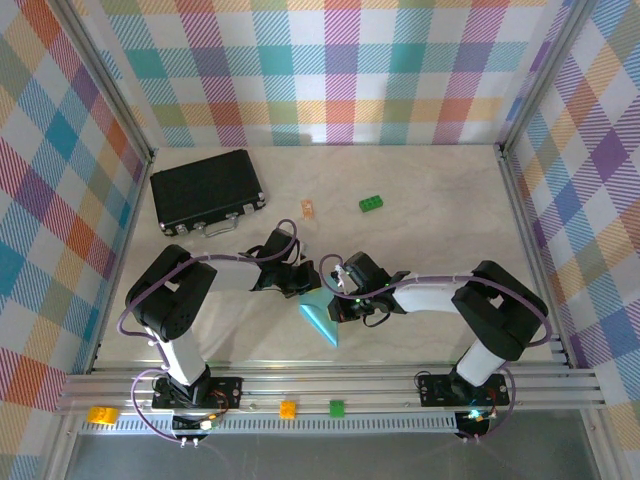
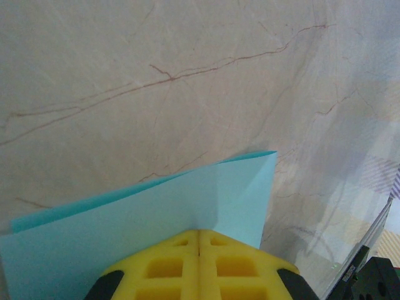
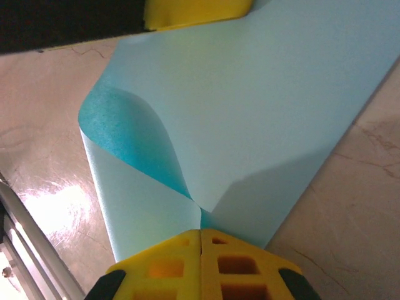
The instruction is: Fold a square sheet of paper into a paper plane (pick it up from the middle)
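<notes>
- The left gripper [image 2: 199,240] and the right gripper [image 3: 200,239] each pinch the part-folded blue paper [image 1: 322,320], jaws closed on it.
- The blue paper sits between them, its long axis pointing at the table's [image 1: 430,220] near edge.

Thin, matt sheet of paper [image 3: 262,112]; smooth, glossy, marble-look table [image 2: 125,62].

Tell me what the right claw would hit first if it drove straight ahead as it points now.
The right claw is shut on the light blue paper, so that would buckle first. Beyond it, probably the left claw, whose yellow finger lies ahead, though depth is unclear.
</notes>
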Robot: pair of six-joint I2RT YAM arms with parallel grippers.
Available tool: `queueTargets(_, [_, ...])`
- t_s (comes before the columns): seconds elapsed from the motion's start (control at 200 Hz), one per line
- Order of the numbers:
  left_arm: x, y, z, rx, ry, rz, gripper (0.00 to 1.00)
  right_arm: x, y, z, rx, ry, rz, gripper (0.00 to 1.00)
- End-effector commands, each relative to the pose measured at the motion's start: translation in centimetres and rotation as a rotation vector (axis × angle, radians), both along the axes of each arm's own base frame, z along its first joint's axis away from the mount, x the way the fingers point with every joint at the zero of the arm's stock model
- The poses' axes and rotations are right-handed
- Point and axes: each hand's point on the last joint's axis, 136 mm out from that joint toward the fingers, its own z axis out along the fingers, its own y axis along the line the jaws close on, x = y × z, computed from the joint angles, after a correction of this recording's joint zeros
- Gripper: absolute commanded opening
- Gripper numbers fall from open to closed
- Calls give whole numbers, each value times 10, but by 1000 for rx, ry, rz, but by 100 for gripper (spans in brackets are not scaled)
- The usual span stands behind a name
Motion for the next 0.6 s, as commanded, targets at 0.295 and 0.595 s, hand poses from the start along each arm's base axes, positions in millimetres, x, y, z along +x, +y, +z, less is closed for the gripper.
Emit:
queueTargets(0.295, [-24,23,-25,97,103,24,0,4,6,0,3,13,2,0])
queueTargets(0.595, [-23,23,-25,93,97,31,0,0,1,2,-3,23,1,0])
